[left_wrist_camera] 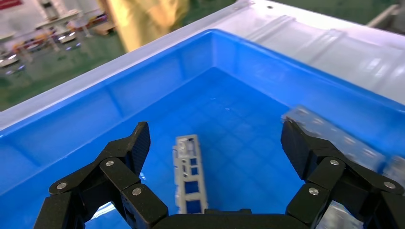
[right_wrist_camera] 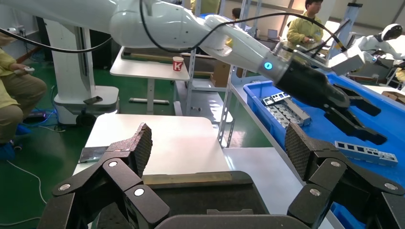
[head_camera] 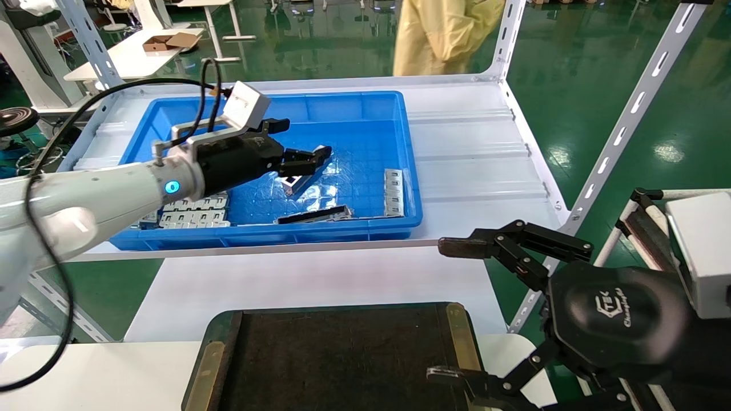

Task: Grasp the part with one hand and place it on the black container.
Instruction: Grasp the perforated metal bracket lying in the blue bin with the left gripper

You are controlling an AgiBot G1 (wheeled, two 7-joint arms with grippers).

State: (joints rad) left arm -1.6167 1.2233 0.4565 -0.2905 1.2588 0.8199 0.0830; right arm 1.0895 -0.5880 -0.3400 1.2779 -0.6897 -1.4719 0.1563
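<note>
Green workshop flooring is being seen beyond a white shelf surface point(head_camera: 468, 142), on which a deep blue bin point(head_camera: 342, 114) is resting. Over the middle of that bin the left gripper point(head_camera: 311, 162) is being held with its fingers point(left_wrist_camera: 136, 145) spread wide apart and nothing between them. The part point(left_wrist_camera: 191, 171), a slim silver strip with rectangular cut-outs, is lying flat on the bin floor directly beneath that gripper, in the gap between the fingers but untouched by them. A stack of grey stamped plates point(head_camera: 191, 211) is sitting in the bin's near left corner. The black container point(head_camera: 337, 354) is lying on the near white surface, while the right gripper point(head_camera: 451, 311) is being kept open beside its right edge.
</note>
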